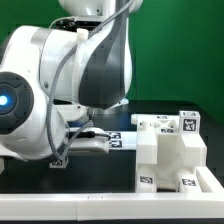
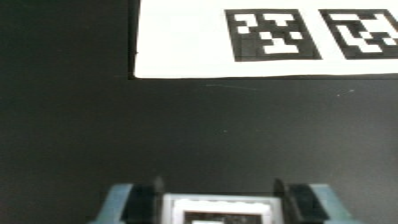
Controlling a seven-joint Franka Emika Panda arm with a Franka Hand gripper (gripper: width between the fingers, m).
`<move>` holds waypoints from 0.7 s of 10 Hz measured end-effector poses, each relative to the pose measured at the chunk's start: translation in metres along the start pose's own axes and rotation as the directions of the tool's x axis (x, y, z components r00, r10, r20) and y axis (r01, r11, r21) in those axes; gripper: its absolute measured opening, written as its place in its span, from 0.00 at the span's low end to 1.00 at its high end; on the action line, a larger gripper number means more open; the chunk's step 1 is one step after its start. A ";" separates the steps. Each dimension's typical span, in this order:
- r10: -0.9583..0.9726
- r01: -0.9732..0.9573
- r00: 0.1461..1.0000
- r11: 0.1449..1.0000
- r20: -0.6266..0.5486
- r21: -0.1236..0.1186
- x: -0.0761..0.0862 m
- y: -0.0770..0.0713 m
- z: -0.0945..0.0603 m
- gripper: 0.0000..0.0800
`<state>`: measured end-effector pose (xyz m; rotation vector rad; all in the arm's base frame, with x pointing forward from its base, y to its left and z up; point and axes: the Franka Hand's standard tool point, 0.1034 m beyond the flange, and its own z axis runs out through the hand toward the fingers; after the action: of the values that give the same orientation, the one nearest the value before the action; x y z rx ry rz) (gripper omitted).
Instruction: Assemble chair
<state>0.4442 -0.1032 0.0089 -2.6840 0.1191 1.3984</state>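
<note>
A small tagged white part (image 2: 217,211) is seen clasped in the claw (image 2: 217,205) above the black table (image 2: 107,130), near the marker board (image 2: 267,38); misalignment with the chair (image 1: 170,155), standing at the exterior view's right, could jam insertion.

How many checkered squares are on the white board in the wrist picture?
2, side by side on the marker board: one whole tag, one cut-off tag. More may be hidden.

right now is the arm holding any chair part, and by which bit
A small white tagged part sits between the jaws at the wrist view's edge, gripped at its sides. Which chair piece it is cannot be told.
</note>
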 end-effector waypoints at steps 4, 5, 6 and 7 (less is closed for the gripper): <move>-0.025 0.024 0.997 1.000 -0.079 -0.012 -0.016 -0.018 -0.019 0.35; -0.037 0.034 0.985 0.999 -0.171 -0.019 -0.024 -0.025 -0.031 0.35; -0.056 0.050 0.967 0.998 -0.250 -0.032 -0.038 -0.034 -0.040 0.35; -0.082 0.067 0.935 0.996 -0.346 -0.055 -0.044 -0.042 -0.044 0.35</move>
<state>0.4599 -0.0669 0.0727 -2.9108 0.0169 0.9012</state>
